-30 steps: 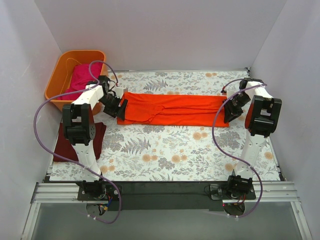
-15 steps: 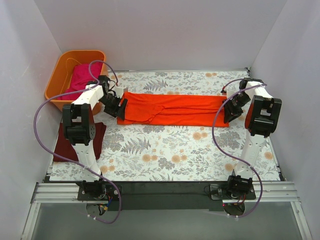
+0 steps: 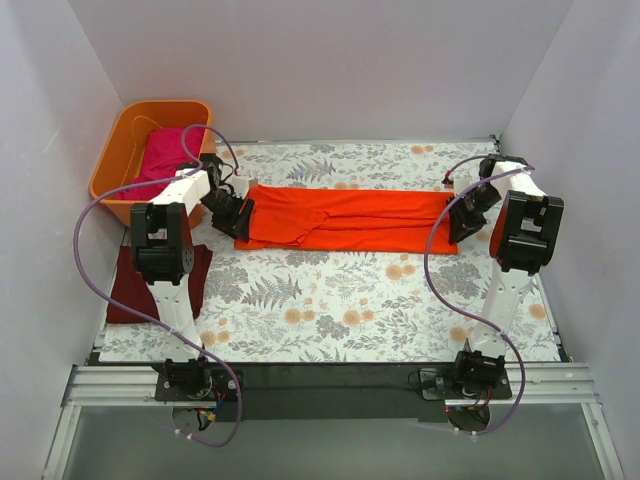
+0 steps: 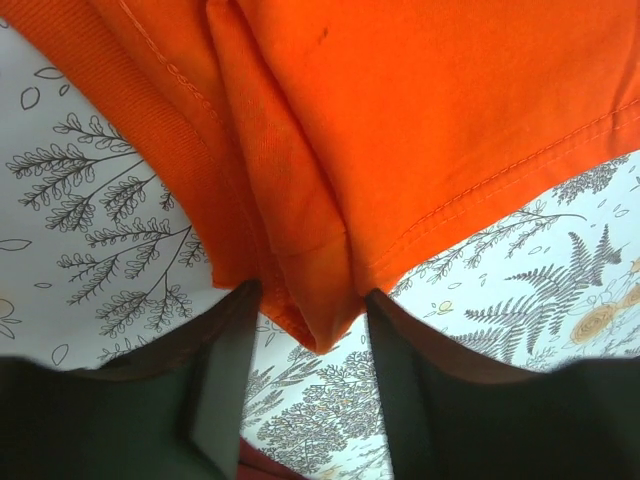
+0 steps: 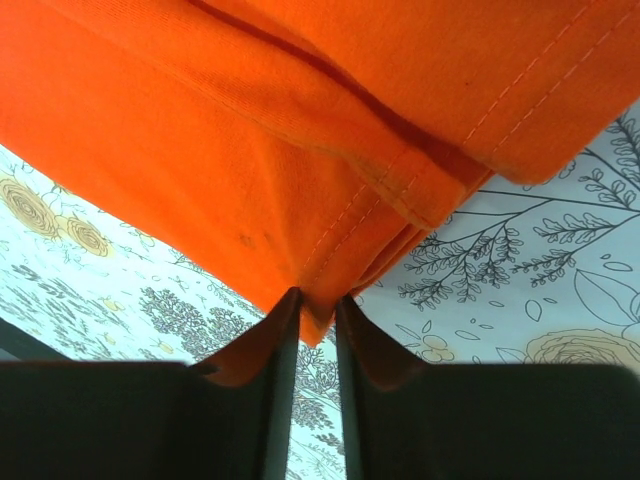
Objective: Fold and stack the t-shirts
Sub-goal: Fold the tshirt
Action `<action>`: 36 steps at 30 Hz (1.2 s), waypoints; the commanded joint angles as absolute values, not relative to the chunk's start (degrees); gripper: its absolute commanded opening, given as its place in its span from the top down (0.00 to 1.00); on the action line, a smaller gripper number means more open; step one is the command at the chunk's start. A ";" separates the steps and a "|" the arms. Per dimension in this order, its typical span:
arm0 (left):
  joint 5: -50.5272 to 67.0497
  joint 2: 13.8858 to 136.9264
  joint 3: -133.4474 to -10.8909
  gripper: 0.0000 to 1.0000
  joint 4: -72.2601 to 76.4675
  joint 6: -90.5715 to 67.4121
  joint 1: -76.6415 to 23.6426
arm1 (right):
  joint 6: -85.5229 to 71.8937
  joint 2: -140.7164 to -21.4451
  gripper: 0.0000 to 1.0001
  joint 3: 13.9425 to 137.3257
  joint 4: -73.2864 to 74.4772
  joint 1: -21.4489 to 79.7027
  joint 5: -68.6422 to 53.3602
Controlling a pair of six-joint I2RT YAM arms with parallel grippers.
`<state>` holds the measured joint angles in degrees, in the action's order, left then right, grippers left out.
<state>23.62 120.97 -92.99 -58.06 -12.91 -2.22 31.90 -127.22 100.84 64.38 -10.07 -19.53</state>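
the orange shirt lies across the far half of the worktop as a long band, its sides already folded in, so what remains is likely the fold end to end. that is probably why one hand sits at each short end: the band can be held taut and flat while one end is carried over to the other.

the right hand is at the right end. its jaws are narrow, with a corner of the hem pinched between them, layers bunched at the tip. the left hand is at the left end. its jaws stand well apart, and the shirt's corner pokes down between them without being clamped, so this end looks free. i judge that end needs a firm pinch before any lift, or the layers will slide apart.

the maroon shirt lies at the left edge of the worktop, partly under the left arm, a likely base for the stack. the pink shirt sits crumpled in the tub, unfolded.
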 commanded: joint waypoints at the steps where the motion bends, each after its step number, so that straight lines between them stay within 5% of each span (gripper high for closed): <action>1: 25.49 120.06 -94.92 0.58 -57.83 -13.27 -2.20 | 32.08 -124.72 0.77 102.92 65.13 -10.11 -20.57; 6: 25.93 119.97 -95.62 0.88 -57.75 -14.06 -2.20 | 32.43 -123.93 0.99 102.04 65.13 -10.20 -19.78; 10: 25.14 119.53 -95.89 1.00 -57.92 -14.24 -2.20 | 33.31 -123.05 0.99 100.99 65.39 -10.20 -17.85; 32: 19.07 122.69 -95.71 1.00 -60.12 -13.09 -1.49 | 36.22 -123.48 0.99 95.97 64.60 -11.25 -11.25; 34: 20.03 122.87 -95.89 0.93 -59.50 -14.06 -1.49 | 35.34 -124.36 0.99 97.11 64.77 -11.25 -11.34; 36: 21.44 121.83 -96.50 0.80 -59.76 -14.76 -1.49 | 35.24 -124.10 0.82 97.56 64.95 -11.25 -11.60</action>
<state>21.39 123.42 -96.05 -60.60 -13.58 -1.98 35.77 -124.33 95.37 64.51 -10.50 -13.15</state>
